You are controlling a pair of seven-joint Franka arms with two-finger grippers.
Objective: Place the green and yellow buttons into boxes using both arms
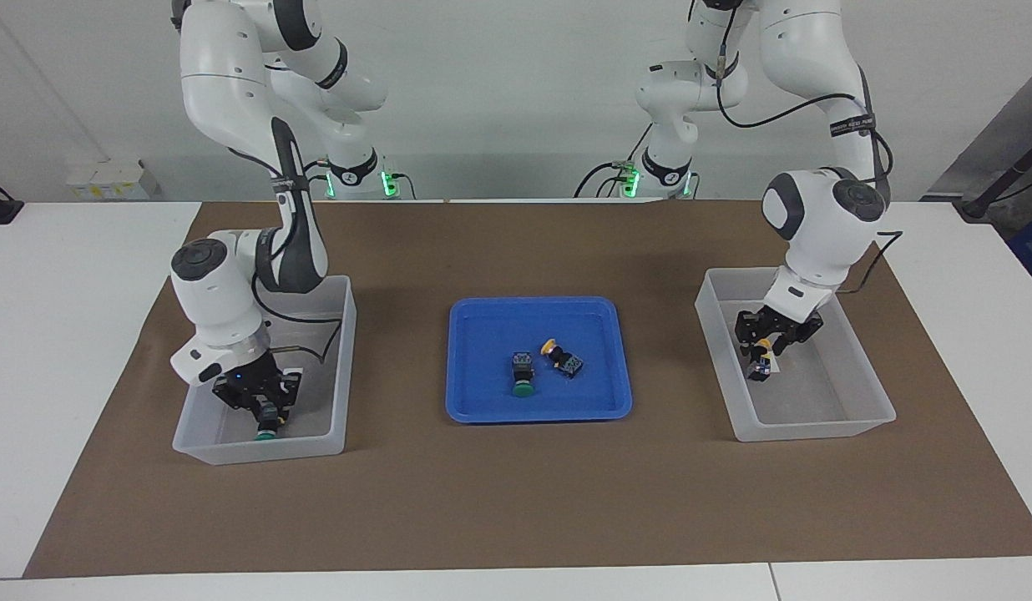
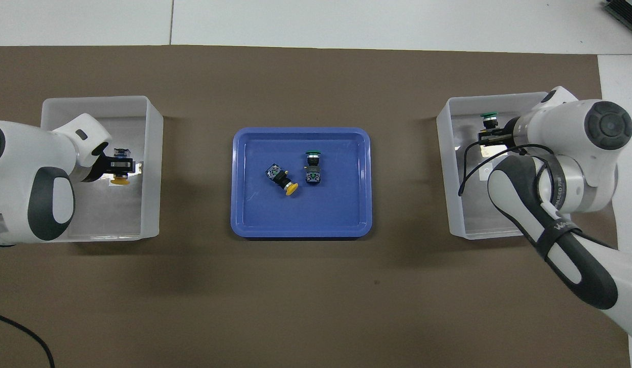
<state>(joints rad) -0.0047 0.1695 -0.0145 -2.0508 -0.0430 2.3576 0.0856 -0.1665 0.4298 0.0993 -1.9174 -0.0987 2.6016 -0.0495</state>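
Brown paper matting [image 1: 516, 501] covered the white tabletop [image 1: 73, 284]. At its middle sat a shallow blue plastic tray [image 1: 483, 401], and in it two loose switches lay just beside each other, apart from both arms — a green-capped push-button [image 1: 523, 374] and a yellow-capped push-button [image 1: 560, 357], the latter tipped on its side.

The right end effector [image 1: 262, 411] was down inside the translucent whitish bin at the right arm's end [image 1: 342, 359], closed on a second green-capped switch [image 1: 265, 431] low by the bin floor. The left end effector [image 1: 762, 349] was inside the matching bin at the left arm's end [image 1: 867, 392]; its state could not be told, with a second yellow-capped switch [image 2: 120, 179] at its tips. Black cables hung by both wrists — lettering on the right arm's band was unreadable.
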